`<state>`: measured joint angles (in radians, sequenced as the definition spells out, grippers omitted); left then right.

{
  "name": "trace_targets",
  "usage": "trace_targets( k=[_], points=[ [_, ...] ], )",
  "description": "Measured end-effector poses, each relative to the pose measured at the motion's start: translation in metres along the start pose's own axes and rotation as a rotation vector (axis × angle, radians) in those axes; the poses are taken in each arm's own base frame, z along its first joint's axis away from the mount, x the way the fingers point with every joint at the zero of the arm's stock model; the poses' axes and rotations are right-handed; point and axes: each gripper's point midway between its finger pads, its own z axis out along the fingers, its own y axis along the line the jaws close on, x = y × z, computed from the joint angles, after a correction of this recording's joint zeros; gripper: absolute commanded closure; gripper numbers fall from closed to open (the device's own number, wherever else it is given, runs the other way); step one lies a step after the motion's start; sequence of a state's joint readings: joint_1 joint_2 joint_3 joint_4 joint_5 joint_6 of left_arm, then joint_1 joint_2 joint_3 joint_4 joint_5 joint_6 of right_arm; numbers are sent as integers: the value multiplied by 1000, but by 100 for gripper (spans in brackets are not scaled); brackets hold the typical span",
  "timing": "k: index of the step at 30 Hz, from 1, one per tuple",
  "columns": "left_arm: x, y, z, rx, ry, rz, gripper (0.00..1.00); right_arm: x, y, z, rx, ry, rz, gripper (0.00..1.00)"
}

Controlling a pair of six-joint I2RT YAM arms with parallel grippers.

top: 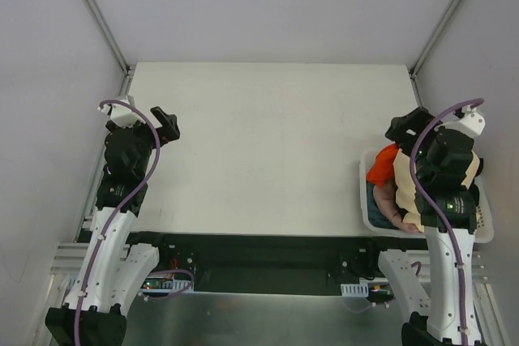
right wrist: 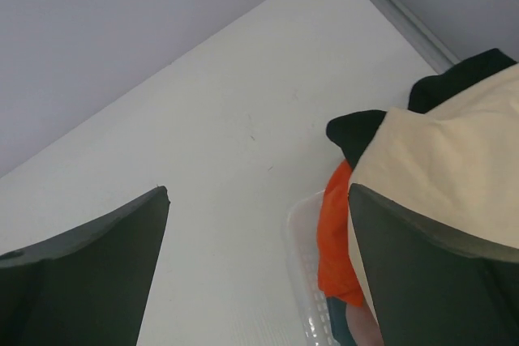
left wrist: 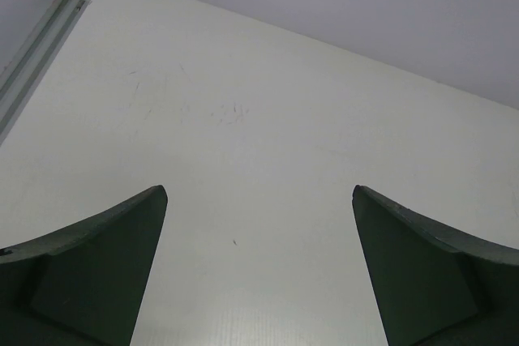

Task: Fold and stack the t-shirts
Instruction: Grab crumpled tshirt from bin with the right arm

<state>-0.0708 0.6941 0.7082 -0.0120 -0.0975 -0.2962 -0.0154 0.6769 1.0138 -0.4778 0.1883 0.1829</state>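
The left gripper [left wrist: 259, 192] hangs with its fingers spread wide, holding nothing, over the white table [left wrist: 243, 103]. The right gripper [right wrist: 258, 192] is spread the same way and empty, near the far rim of the white lattice basket [right wrist: 302, 277]. Heaped in the basket are the peach-yellow t-shirt [right wrist: 442, 160], the orange t-shirt [right wrist: 334, 241] and the black t-shirt [right wrist: 357, 129] (a pinkish one [top: 397, 216] shows beside the peach-yellow one). From above, the right arm hides most of the heap.

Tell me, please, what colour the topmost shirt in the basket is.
Pale peach-yellow shirt, best in the right wrist view.
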Motion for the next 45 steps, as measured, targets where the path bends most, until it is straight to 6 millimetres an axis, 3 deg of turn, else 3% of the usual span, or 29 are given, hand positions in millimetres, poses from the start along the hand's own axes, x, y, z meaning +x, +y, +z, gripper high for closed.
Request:
trace_targets(
  k=[3,7,14,19,22,25,26,28,35,41,45],
  points=[
    [0,0,0,0,0,-1,1,-11,-15,-11,92,-17,-9,4],
    [1,2,1,-9,3,-2,1,-9,-47,-15,279,8,-40,4],
    [8,4,7,-25,27,-3,1,20,-88,11,512,216,-116,4],
    [12,5,10,-30,42,-5,1,32,-136,17,695,313,-60,1],
    [13,6,11,-32,48,-5,1,36,-149,20,722,341,-11,24],
    [14,6,11,-33,51,-5,1,41,-155,26,712,365,39,60],
    [14,6,11,-33,51,-5,1,43,-156,28,709,373,53,77],
    [14,6,11,-33,51,-5,1,44,-157,31,696,382,77,99],
    [14,6,11,-33,51,-9,1,35,-145,31,619,331,126,99],
    [14,5,11,-34,50,-22,1,2,-120,10,514,176,136,99],
    [14,5,11,-33,50,-25,1,-30,-85,6,360,102,150,99]
  ],
)
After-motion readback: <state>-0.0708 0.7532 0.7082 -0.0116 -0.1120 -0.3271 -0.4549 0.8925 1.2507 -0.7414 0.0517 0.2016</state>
